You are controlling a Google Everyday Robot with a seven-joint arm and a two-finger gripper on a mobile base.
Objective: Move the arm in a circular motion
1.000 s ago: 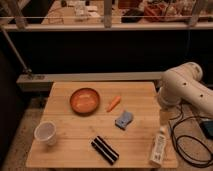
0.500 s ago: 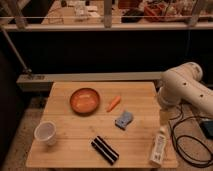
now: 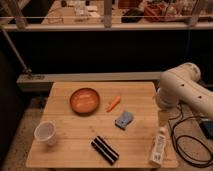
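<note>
Arm [image 3: 184,86] at right side of wooden table [image 3: 65,150], thick white segments bent at rounded joint, lower end pointing down over table's right edge. Gripper [image 3: 163,118] only a small yellowish tip below that joint, well above white bottle [image 3: 158,146], apart from it; open or closed: cannot tell. Blue sponge [image 3: 123,119] near, to its left. Carrot [image 3: 113,103] and orange bowl [image 3: 84,100] farther left.

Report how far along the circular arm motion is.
Done: nothing that shows. No part of a circle can be read from the arm, which sits at the right edge of the table just as it did a second ago. In hand: the claw hangs high beside that edge, above the white bottle. Left: seemingly the whole circle.
</note>
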